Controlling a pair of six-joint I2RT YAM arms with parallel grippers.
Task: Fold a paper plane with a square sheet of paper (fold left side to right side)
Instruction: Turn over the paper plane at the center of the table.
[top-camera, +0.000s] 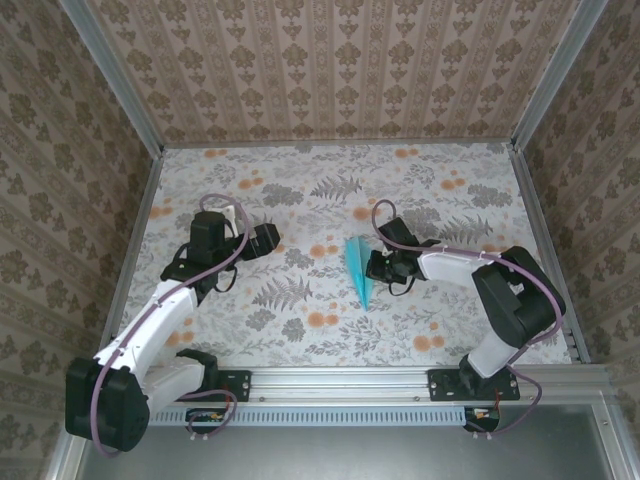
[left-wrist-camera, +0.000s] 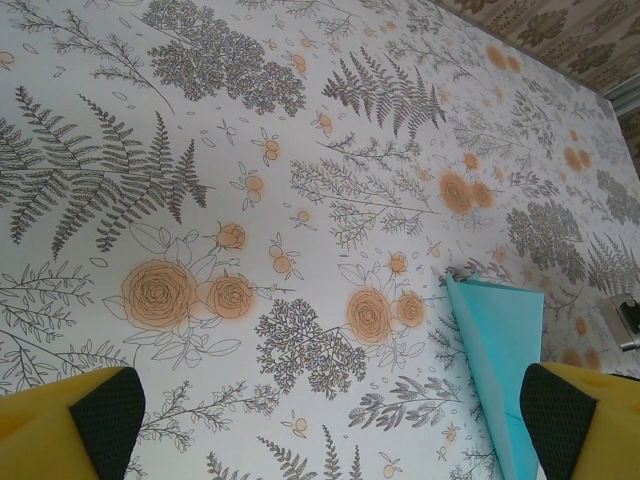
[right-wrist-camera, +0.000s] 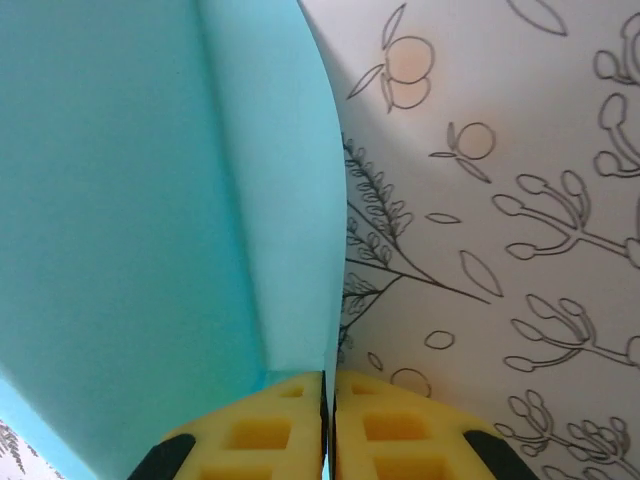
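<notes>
**Floral counter, blue dart: a fold close to done**

Floral-print counter (top-camera: 300, 180), boxed in by patterned walls (top-camera: 330, 60), carries a light-blue paper plane (top-camera: 360, 272) near its middle. The paper is already a slim dart with its nose toward the arms' bases. It lies between the two arms, just beside the right one.

The right fingers (right-wrist-camera: 300, 410) are drawn together to a hairline slit. The raised edge of a blue flap runs straight into that slit, so they appear to be pinching the paper by its edge. The flap curves up off the counter and throws a shadow beside it.

The left fingers (left-wrist-camera: 95, 415) are spread wide and hold nothing. They hover over bare print to the left of the plane and apart from it; its blue flank shows at the right of their wrist view.

Judging by the shape, the main creases are made and the step in hand is the side-to-side fold, or the pressing of it. The next move would call for laying the flap flat on the other half with edges matched, then letting go without dragging the light paper. The left arm may need to come in and pin it.
</notes>
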